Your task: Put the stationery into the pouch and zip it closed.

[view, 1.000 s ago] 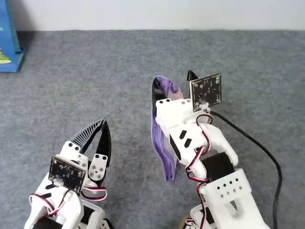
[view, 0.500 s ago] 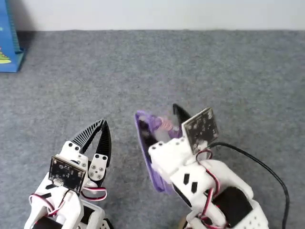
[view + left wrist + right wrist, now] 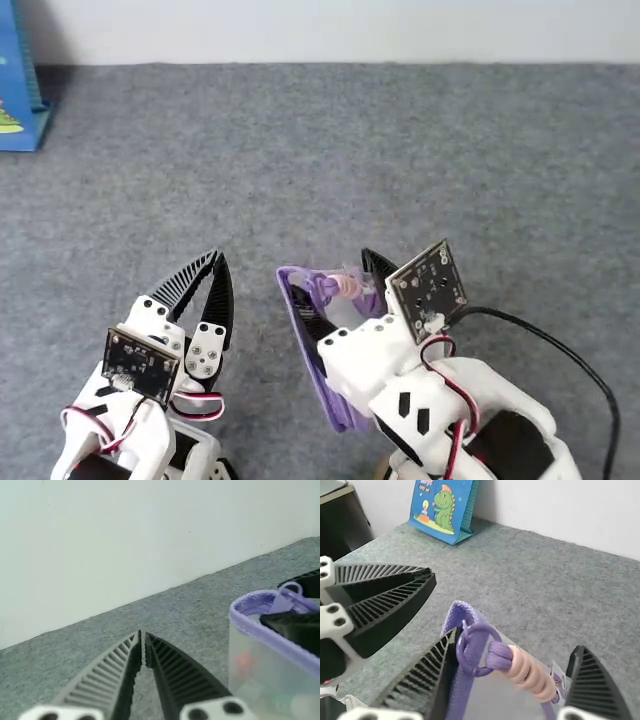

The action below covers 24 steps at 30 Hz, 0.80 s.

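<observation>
A clear pouch [image 3: 296, 298] with a purple zip edge stands on its side near the table's front, right of centre. My right gripper [image 3: 338, 285] is shut on it, one finger on each side. In the right wrist view the pouch's purple zip ring [image 3: 472, 650] and a pink beaded charm [image 3: 530, 672] lie between the right gripper [image 3: 515, 645] fingers. Small coloured stationery [image 3: 243, 661] shows through the pouch [image 3: 270, 650] wall. My left gripper [image 3: 217, 260] is shut and empty just left of the pouch, tips [image 3: 142, 637] together above the mat.
Grey felt mat [image 3: 400, 150] covers the table up to a white wall. A blue dinosaur-print box [image 3: 15, 80] stands at the far left corner, also in the right wrist view [image 3: 445, 507]. A black cable [image 3: 560, 350] trails from the right arm.
The right arm has drawn back toward the table's front and slightly left, carrying the pouch with it. The left arm has kept still.
</observation>
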{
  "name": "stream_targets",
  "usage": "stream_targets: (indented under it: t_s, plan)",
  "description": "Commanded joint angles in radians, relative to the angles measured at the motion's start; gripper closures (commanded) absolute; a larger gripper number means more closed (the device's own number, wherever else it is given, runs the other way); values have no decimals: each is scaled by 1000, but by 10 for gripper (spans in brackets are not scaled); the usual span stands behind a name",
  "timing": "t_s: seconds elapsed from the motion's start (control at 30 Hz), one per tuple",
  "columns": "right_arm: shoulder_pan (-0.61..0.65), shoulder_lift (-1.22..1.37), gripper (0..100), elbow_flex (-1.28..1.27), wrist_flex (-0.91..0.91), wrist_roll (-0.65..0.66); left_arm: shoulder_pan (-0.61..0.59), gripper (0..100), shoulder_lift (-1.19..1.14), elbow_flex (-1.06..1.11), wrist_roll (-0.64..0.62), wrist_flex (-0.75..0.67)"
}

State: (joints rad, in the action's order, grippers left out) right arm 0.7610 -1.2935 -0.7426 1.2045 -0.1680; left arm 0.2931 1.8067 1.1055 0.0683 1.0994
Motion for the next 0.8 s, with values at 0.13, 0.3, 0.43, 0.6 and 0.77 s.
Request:
stream_targets:
  t_s: [0.13, 0.3, 0.43, 0.6, 0.77]
  plan:
    - [-110, 168, 678, -29, -99, -5, -2, 985, 11, -44, -11, 8]
    - [-220, 418, 678, -18, -378, -3, -3, 985, 11, -44, -11, 9]
    - [-251, 611, 678, 46, -519, -3, -3, 985, 11, -45, -11, 9]
    - [-254, 829, 678, 232, -582, -3, -3, 985, 11, -45, -11, 9]
    - [-254, 998, 678, 428, -567, -3, -3, 985, 11, -44, -11, 9]
